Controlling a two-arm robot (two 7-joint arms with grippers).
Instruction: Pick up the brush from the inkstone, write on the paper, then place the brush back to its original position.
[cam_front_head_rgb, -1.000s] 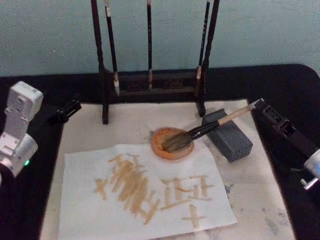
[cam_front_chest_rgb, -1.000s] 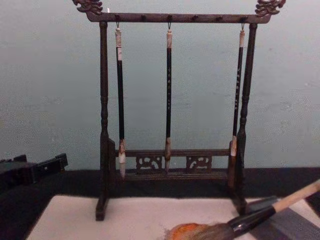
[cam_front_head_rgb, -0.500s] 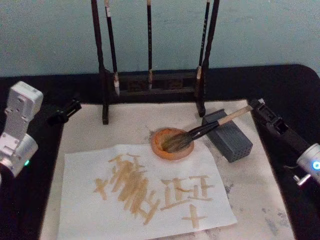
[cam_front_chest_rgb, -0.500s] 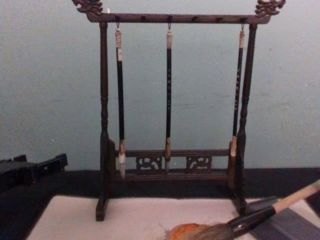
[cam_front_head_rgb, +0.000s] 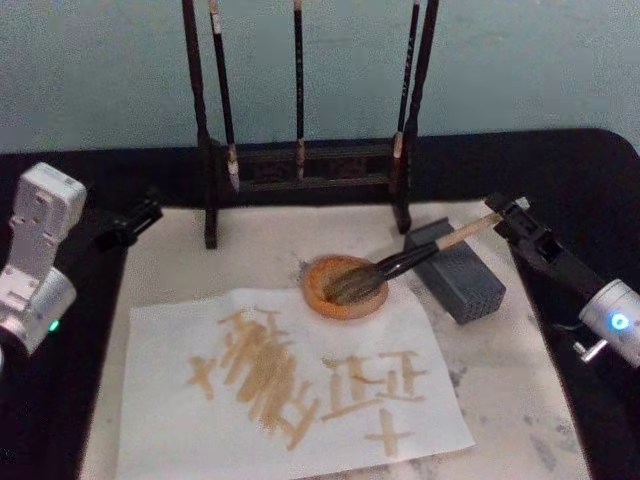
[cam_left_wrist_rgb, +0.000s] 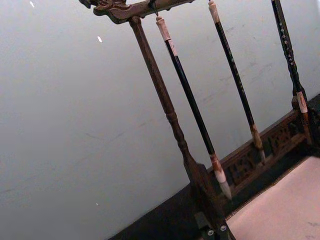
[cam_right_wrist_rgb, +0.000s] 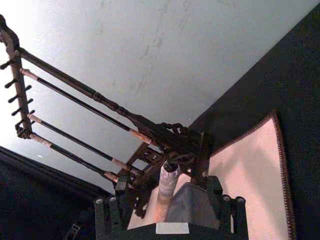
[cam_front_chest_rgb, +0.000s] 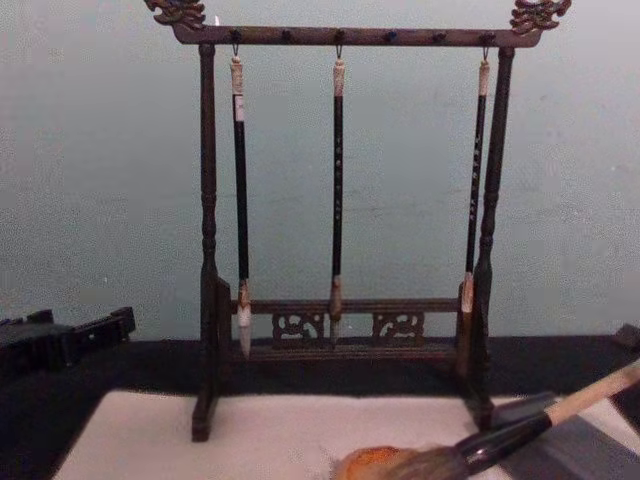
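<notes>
The right gripper (cam_front_head_rgb: 503, 210) hangs spread around the brush (cam_front_head_rgb: 400, 264) tail above the pale mat (cam_front_head_rgb: 490, 350) edge, with black table (cam_front_head_rgb: 590, 170) stretching beyond it, while the left gripper (cam_front_head_rgb: 146, 213) idles far across.

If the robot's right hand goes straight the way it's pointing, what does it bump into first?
The brush. The right gripper points at its whitish handle end, which the right wrist view shows between the open jaws. Going on, it would probably slide along the handle toward the grey block.
</notes>
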